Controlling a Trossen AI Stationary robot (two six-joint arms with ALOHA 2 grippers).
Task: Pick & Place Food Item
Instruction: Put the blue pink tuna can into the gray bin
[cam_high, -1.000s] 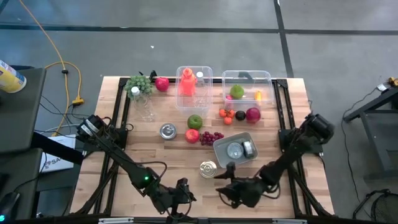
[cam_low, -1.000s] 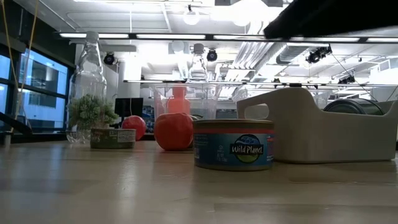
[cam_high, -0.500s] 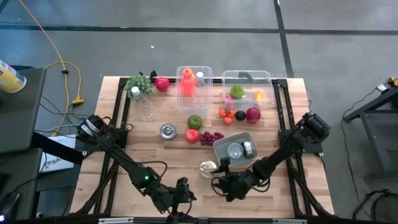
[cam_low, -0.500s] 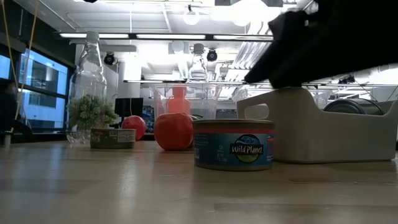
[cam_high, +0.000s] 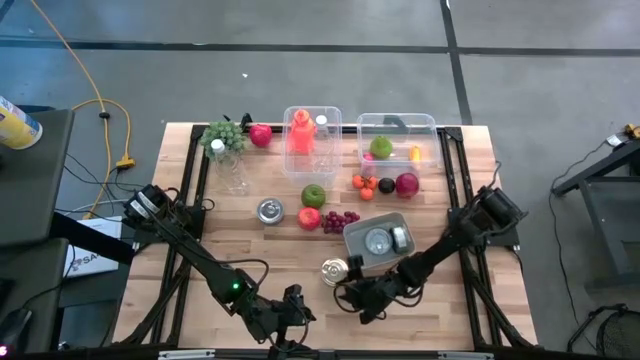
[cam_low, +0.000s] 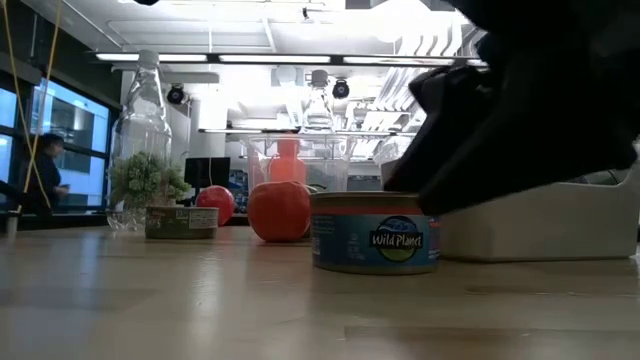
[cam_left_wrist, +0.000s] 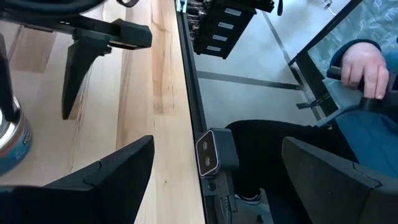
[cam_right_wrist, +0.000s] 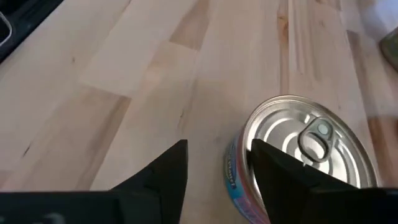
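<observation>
The tuna can (cam_high: 335, 270), silver-topped with a blue label, stands upright on the table near its near edge and shows in the low view (cam_low: 375, 232). My right gripper (cam_high: 358, 298) hovers low just near-right of it, open. In the right wrist view (cam_right_wrist: 217, 180) the can (cam_right_wrist: 305, 146) lies just beyond one fingertip, off the gap's centre. A white bin (cam_high: 352, 232) on the can's far right holds two more cans. My left gripper (cam_high: 290, 305) waits open at the table's near edge.
Farther back stand a red apple (cam_high: 309, 217), a green apple (cam_high: 314, 195), grapes (cam_high: 340, 220), another can (cam_high: 269, 210), clear containers (cam_high: 398, 140) and bottles. A person's hand (cam_left_wrist: 367, 68) shows beyond the near edge. Bare wood (cam_high: 420, 300) lies to the right of my right gripper.
My right gripper has moved toward the table's left and far side, closing on the tuna can. It has also come down, so that in the low view it now looms beside the can in front of the white bin. The can has stayed put.
</observation>
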